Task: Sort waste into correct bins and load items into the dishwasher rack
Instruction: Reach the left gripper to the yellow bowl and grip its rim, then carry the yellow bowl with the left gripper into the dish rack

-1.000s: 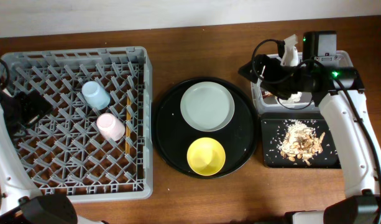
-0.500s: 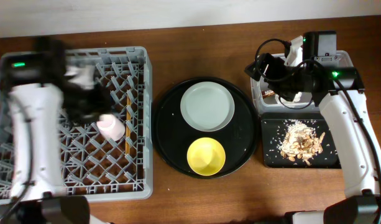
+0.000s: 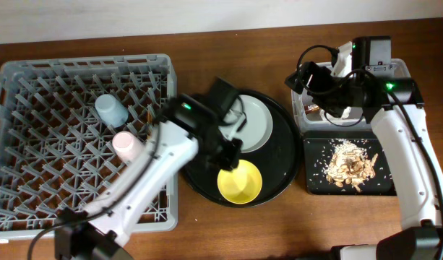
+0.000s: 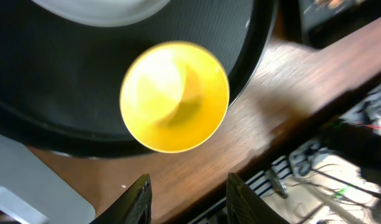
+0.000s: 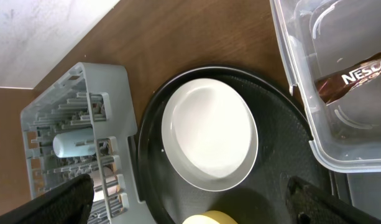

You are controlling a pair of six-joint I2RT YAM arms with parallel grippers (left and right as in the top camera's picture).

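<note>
Finding the yellow bowl (image 3: 240,180) sitting upright at 6 o'clock on the round black tray (image 3: 282,162), taking 12 o'clock as the wall side of the overhead view. Noting the pale grey-green plate (image 3: 256,124) lying flat at 12 o'clock on the same tray, just beside the bowl and partly covered by the left arm.

Hovering the left hand (image 3: 230,153) over the tray at the bowl's 11 o'clock, between bowl and plate, near the bowl's rim; not telling from here whether touching it. Seeing through the left wrist camera the bowl (image 4: 174,96) straight ahead of that hand (image 4: 189,198), the fingers (image 4: 139,200) standing partly apart and grasping nothing.

Placing the dishwasher rack (image 3: 33,79) at 9 o'clock from the tray on the wooden bench (image 3: 293,231), carrying the blue cup (image 3: 110,110) and the pink cup (image 3: 127,146) among its pegs. Crossing the rack's 4 o'clock corner and the tray's 9 o'clock rim with the left arm.

Placing the clear tub (image 3: 403,72) at 2 o'clock from the tray, with a brown wrapper (image 5: 355,78) lying inside. Placing the shallow black tray (image 3: 314,184) at 3 o'clock, holding the food scraps (image 3: 349,166). Hanging the right hand (image 5: 189,202) by the tub's 9 o'clock wall, well apart from the bowl, fingers spread wide, released and empty.
</note>
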